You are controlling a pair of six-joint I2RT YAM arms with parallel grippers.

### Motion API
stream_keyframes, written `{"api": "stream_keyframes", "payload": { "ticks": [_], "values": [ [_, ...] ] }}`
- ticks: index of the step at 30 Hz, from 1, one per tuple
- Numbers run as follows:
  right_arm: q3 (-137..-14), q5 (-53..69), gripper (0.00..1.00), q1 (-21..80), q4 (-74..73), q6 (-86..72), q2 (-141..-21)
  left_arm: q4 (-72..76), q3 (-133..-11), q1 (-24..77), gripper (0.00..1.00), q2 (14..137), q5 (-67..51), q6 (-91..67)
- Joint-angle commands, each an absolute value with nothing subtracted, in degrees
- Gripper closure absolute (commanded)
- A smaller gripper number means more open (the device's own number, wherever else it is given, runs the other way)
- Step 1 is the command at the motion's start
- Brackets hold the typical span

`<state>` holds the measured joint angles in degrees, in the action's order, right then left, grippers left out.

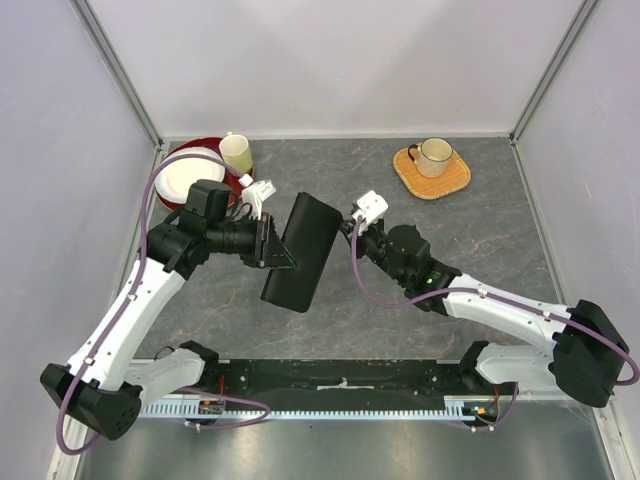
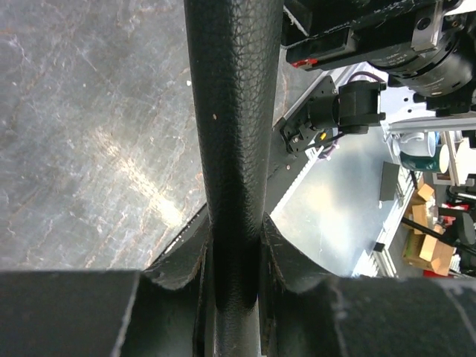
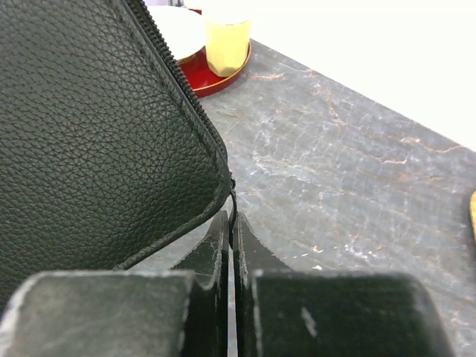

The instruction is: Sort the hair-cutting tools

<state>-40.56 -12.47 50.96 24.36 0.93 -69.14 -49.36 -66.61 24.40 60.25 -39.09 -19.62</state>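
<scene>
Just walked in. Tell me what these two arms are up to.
Both arms are on the black zip case in the middle of the table. The left gripper is clamped across one long edge of the case. The right gripper is pinched shut at the case's corner, apparently on the zip pull. The zip looks closed along the stretch in view. No cutting tools show anywhere, so the sorting itself has not begun.
</scene>
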Motion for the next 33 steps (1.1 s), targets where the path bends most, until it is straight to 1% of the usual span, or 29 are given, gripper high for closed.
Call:
{"api": "stream_keyframes", "payload": {
  "ticks": [1, 4, 10, 14, 19, 23, 24, 27, 33],
  "values": [
    [-46.0, -12.7, 1.0, 46.4, 22.9, 7.9, -68.0, -48.6, -69.4, 24.3, 0.98, 61.0, -42.4, -14.6],
    [-47.5, -12.0, 1.0, 45.1, 24.2, 12.8, -68.3, -48.2, -70.7, 24.3, 0.98, 63.3, -43.6, -13.0],
    [-53.7, -10.6, 1.0, 41.5, 19.4, 21.4, -70.0, -48.7, -71.4, 24.6, 0.98, 65.0, -44.1, -10.5],
    [-57.6, -6.0, 1.0, 40.0, 17.1, 27.0, -70.8, -48.8, -71.4, 25.1, 0.98, 66.3, -44.4, -10.3],
    [-61.8, -4.9, 1.0, 38.6, 13.2, 33.8, -71.6, -48.8, -70.6, 26.2, 0.98, 66.7, -43.1, -10.1],
    [-65.8, -0.2, 1.0, 36.2, 8.5, 37.8, -71.0, -48.8, -68.4, 26.9, 0.98, 66.7, -42.2, -9.8],
    [-66.8, 4.1, 1.0, 35.5, 5.0, 38.7, -71.0, -48.8, -68.1, 27.1, 0.98, 66.6, -42.1, -9.8],
    [-70.5, 8.9, 1.0, 33.8, 0.2, 42.0, -71.2, -48.8, -67.3, 28.0, 0.98, 66.8, -41.7, -9.7],
    [-77.2, 13.6, 1.0, 33.4, -8.2, 47.5, -72.7, -48.0, -66.7, 30.1, 0.98, 67.9, -40.9, -9.8]
  ]
}}
